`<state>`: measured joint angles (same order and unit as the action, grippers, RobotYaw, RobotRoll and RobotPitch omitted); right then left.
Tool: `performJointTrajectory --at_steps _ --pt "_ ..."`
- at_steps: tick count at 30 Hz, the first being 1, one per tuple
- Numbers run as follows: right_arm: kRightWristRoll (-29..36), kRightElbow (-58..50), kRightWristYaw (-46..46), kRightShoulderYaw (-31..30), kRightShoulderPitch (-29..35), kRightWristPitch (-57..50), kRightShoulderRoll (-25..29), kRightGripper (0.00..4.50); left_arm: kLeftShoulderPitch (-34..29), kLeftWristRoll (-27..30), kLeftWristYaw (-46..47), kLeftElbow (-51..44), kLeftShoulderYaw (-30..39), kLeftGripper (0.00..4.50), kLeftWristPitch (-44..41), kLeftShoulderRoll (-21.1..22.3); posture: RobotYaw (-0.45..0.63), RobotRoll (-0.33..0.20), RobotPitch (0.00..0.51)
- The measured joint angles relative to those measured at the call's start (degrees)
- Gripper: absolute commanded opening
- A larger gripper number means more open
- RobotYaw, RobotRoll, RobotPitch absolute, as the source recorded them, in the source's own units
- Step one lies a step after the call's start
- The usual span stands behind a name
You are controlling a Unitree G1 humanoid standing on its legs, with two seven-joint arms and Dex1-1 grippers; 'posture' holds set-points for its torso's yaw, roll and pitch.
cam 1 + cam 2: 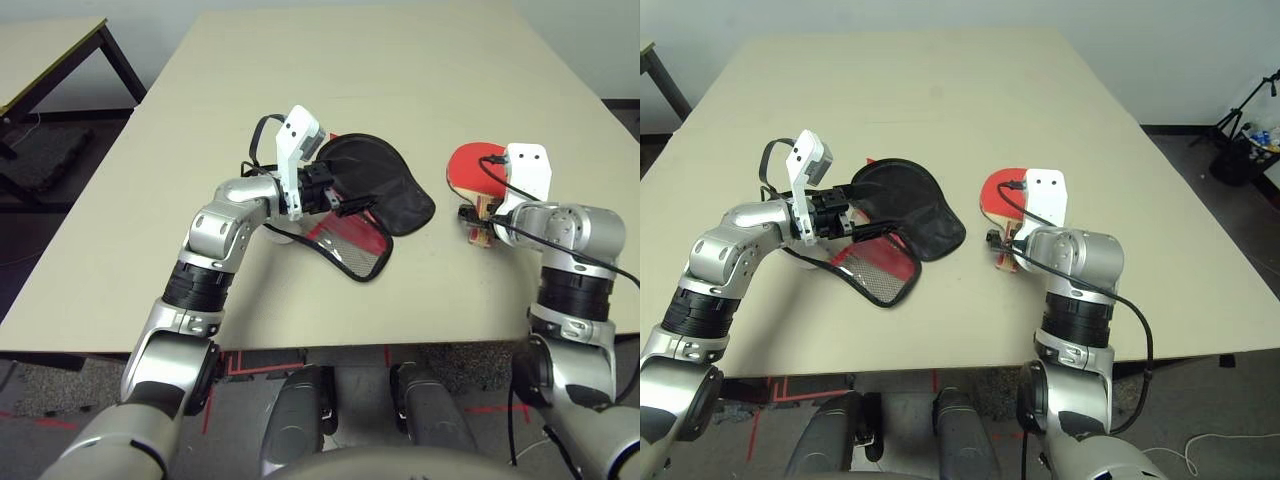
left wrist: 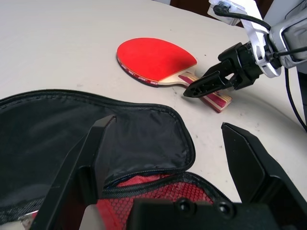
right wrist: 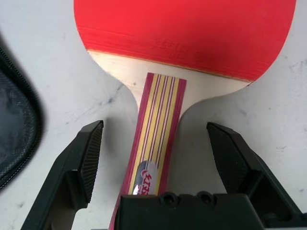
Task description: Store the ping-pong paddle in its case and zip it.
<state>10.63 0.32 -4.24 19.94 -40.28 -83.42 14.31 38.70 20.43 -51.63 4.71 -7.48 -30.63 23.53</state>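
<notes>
Both sets of jaws stand spread wide and grip nothing: the right gripper (image 3: pixel 152 158) straddles the striped wooden handle of the ping-pong paddle (image 3: pixel 184 36) without its fingers (image 3: pixel 91 155) touching it, and the left gripper (image 2: pixel 168 158) hovers over the case (image 1: pixel 375 195). Unzipped and folded open on the table (image 1: pixel 330 80), the case shows its black lining and red mesh with nothing inside. At about three o'clock from the case, apart from it, the paddle lies flat, red face up.

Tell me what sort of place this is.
Probably a lab or test room: a plain beige table, red tape marks on the floor, a second table beside it, and loose cables on the floor.
</notes>
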Motion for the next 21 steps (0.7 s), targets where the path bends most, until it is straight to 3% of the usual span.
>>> performJointTrajectory --at_steps 9,17,21 --pt "-1.4 -4.7 0.1 -0.3 1.4 -4.0 -0.4 1.15 0.0 0.1 0.1 -0.9 0.0 4.5 -0.8 0.0 -0.03 0.0 0.119" --pt "-2.6 -9.2 0.3 -1.8 4.3 -3.1 -0.7 1.11 -0.1 0.2 1.0 -2.2 0.1 4.5 -1.3 -0.3 -0.03 0.0 0.122" --pt "-2.9 -7.8 2.2 -6.4 3.9 1.6 1.6 1.11 -0.1 0.3 1.7 -2.4 0.4 4.5 -1.3 -0.6 -0.03 0.0 0.118"
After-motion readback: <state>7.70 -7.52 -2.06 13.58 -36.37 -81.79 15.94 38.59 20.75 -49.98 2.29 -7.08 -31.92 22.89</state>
